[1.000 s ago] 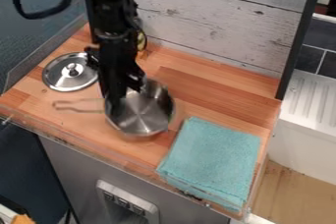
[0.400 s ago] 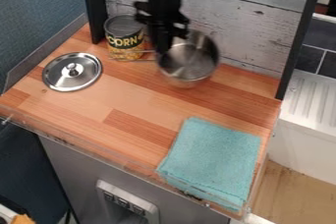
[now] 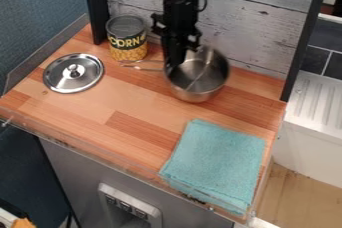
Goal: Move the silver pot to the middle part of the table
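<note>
Though shiny, partly dark inside: 1 round silver pot (image 3: 202,83), end effector (image 3: 175,65) tight on its rim.

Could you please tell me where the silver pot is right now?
In the camera view, the silver pot is right of the corn can, above the teal cloth.
</note>
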{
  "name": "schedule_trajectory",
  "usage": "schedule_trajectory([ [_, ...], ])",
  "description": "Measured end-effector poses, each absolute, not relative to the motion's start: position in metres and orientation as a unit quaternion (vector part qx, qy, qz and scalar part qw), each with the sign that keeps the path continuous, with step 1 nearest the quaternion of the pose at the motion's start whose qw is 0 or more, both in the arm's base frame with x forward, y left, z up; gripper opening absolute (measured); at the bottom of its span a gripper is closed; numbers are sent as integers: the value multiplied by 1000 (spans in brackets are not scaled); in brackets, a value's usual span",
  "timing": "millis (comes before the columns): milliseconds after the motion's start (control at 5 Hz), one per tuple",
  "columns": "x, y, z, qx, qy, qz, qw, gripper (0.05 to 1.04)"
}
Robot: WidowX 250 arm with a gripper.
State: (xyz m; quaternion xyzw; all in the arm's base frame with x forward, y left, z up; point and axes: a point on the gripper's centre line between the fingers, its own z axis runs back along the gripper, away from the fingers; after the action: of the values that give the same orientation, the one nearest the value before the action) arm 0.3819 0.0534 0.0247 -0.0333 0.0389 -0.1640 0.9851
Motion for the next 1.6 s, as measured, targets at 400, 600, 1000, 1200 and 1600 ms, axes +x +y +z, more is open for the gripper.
schedule_trajectory([
  [400, 355, 100, 33, -25, 73, -139, 987, 282],
  [600, 361, 91, 31, -21, 57, -151, 987, 564],
  [1000, 363, 93, 30, -17, -5, -138, 990, 1013],
  [1200, 364, 94, 32, -5, -32, -86, 996, 1009],
  [1600, 360, 92, 32, -2, -19, -54, 998, 1001],
])
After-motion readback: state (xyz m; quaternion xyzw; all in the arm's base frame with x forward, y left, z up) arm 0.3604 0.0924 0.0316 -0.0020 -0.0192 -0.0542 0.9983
